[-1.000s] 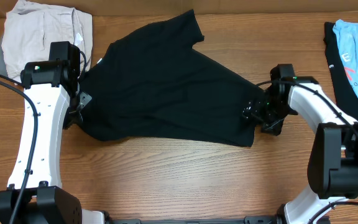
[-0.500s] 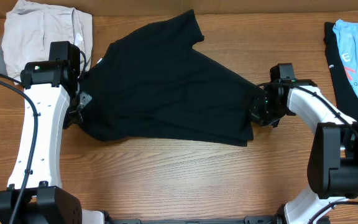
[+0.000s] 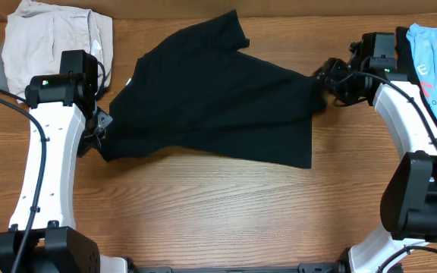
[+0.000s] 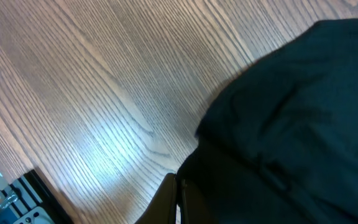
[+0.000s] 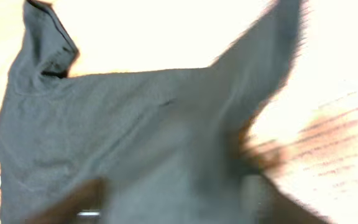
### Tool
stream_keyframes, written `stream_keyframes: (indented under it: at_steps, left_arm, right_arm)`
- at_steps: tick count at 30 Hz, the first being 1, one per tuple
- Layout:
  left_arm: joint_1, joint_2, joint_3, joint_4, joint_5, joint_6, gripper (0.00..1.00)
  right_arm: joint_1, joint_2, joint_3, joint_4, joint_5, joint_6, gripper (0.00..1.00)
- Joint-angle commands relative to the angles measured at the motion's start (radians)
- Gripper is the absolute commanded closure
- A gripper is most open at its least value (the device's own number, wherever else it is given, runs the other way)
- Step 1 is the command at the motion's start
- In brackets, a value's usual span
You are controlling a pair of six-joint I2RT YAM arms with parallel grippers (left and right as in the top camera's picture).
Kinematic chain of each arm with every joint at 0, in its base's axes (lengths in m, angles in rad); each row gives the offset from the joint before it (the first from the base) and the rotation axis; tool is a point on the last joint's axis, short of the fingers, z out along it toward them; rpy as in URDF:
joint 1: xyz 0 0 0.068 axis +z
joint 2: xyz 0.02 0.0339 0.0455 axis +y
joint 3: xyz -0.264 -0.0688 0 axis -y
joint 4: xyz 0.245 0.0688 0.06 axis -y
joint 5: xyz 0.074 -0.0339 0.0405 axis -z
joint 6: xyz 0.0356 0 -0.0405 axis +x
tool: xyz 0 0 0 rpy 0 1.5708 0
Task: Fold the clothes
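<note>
The black T-shirt (image 3: 211, 106) lies spread across the middle of the wooden table, with one sleeve pointing to the far edge. My left gripper (image 3: 99, 135) is shut on the shirt's left lower edge; in the left wrist view its fingers (image 4: 178, 202) pinch the dark cloth (image 4: 303, 112) well above the wood. My right gripper (image 3: 325, 80) is open at the shirt's right corner. In the blurred right wrist view the cloth (image 5: 135, 124) fills the space between the fingers (image 5: 173, 199).
A beige folded garment (image 3: 51, 30) lies at the far left corner, behind my left arm. A light-blue shirt with red print (image 3: 435, 53) lies on dark cloth at the right edge, close to my right arm. Bare wood (image 3: 218, 212) runs along the front.
My right gripper has moved toward the far edge and to the right. The left gripper has stayed put; the shirt's left edge shifted slightly.
</note>
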Motion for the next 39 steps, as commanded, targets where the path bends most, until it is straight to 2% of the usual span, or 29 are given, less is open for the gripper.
stream_keyframes:
  at_steps: [1, 9, 14, 21, 25, 39]
  left_arm:
    - [-0.005, -0.013, 0.006, -0.009, -0.004, 0.010, 0.96]
    - [-0.005, -0.013, 0.006, -0.010, -0.003, 0.020, 0.96]
    - [-0.005, -0.013, 0.006, -0.002, -0.003, 0.020, 0.96]
    - [-0.005, -0.013, 0.006, 0.001, 0.015, 0.020, 0.96]
    - [-0.005, -0.013, 0.006, 0.000, 0.019, 0.032, 0.96]
    - [-0.005, -0.013, 0.006, 0.001, 0.019, 0.035, 0.96]
  right_arm:
    - [-0.001, 0.000, 0.015, -0.064, 0.047, -0.003, 0.00]
    - [-0.021, 0.000, 0.026, -0.451, 0.042, -0.037, 0.00]
    - [0.009, 0.000, 0.002, -0.615, 0.043, -0.090, 0.06]
    - [0.104, 0.000, -0.142, -0.497, 0.056, -0.087, 0.16]
    - [0.138, 0.000, -0.224, -0.403, 0.116, 0.002, 0.17]
    - [0.142, 0.000, -0.365, -0.253, 0.076, 0.002, 0.36]
